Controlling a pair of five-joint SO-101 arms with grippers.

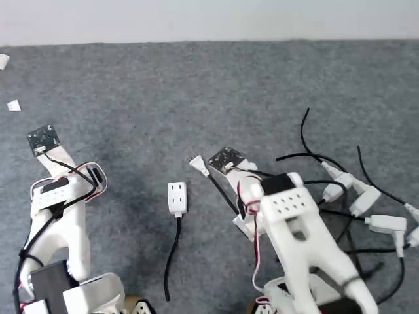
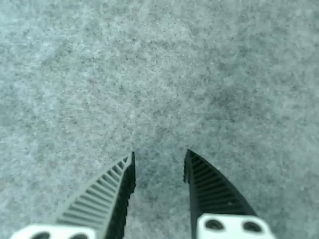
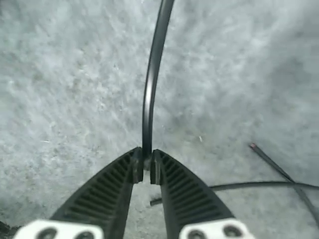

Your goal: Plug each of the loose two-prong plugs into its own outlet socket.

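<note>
The right gripper [image 3: 147, 167] is pinching a black cord [image 3: 151, 79] between its fingertips, the jaws nearly shut around it. The cord is running away from the tips across the grey felt [image 3: 60, 74]. In the high view the right arm [image 1: 298, 222] is leaning over the middle-right of the felt. A white two-prong plug [image 1: 198, 164] is lying just to the left of its wrist, prongs pointing far-left. The plug's dark lead [image 1: 219, 190] is trailing back under the arm — probably the same cord that the claw is gripping, though the arm is hiding the join. The outlet socket [image 1: 177, 197] is lying close to the plug, a little nearer and to the left, not touching it. Its own cable [image 1: 173, 252] is curving away toward the near edge.

The left gripper [image 2: 159, 159] is hanging open at a moderate gap, holding nothing, with bare felt showing between its fingers [image 2: 117, 186]. The left arm [image 1: 59, 216] is sitting at the near left, well apart from the socket.

To the right of the right arm, a cluster of loose white plugs [image 1: 360, 196] is lying in a tangle of black leads [image 1: 308, 140] — several plugs overlapping one another. A small white scrap [image 1: 13, 105] is lying at the far left edge.
</note>
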